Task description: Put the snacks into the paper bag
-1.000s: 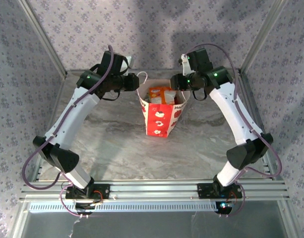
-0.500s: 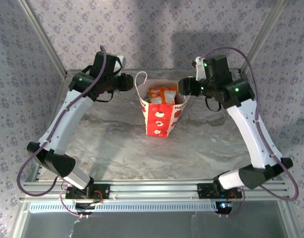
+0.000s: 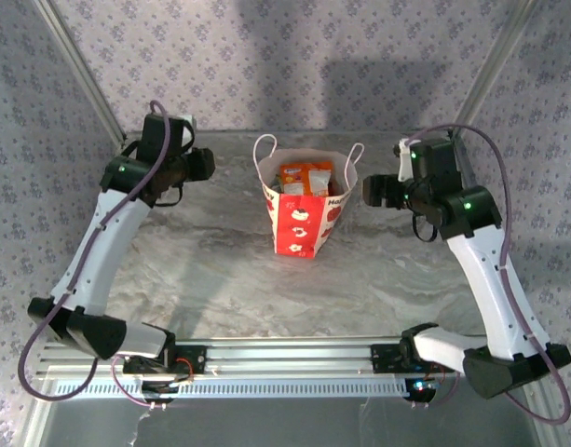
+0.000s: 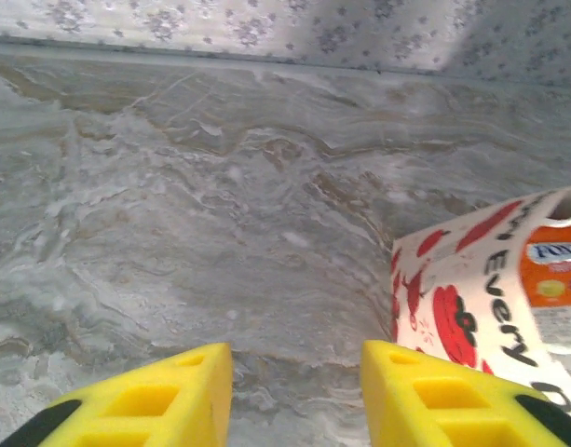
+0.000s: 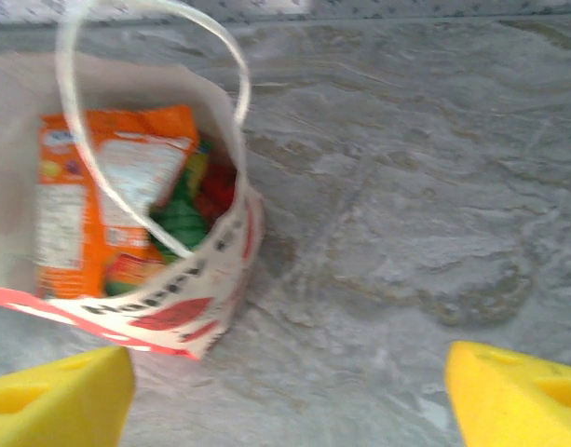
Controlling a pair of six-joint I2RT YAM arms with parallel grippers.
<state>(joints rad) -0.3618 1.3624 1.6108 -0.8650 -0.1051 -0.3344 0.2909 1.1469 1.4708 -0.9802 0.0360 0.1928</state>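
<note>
The paper bag [image 3: 302,222] stands upright mid-table, red and white with white string handles. Snacks sit inside it: an orange packet [image 3: 304,179] shows at the top. My left gripper [image 3: 207,163] hovers left of the bag, apart from it. My right gripper [image 3: 370,189] hovers just right of it. In the left wrist view the left gripper [image 4: 296,368] is open over bare table, the bag [image 4: 453,279] at its right. In the right wrist view the right gripper [image 5: 290,372] is wide open, and the bag [image 5: 206,307] holds orange [image 5: 108,205], green [image 5: 181,222] and red [image 5: 220,191] packets.
The marble-patterned tabletop [image 3: 220,270] is bounded by patterned walls behind and to the sides, with metal frame posts [image 3: 80,74] at the back corners. An aluminium rail [image 3: 294,358] carrying both arm bases runs along the near edge.
Both grippers have drawn outward from the bag's rim, left one to the left and right one to the right. Both sets of jaws have opened wider.
</note>
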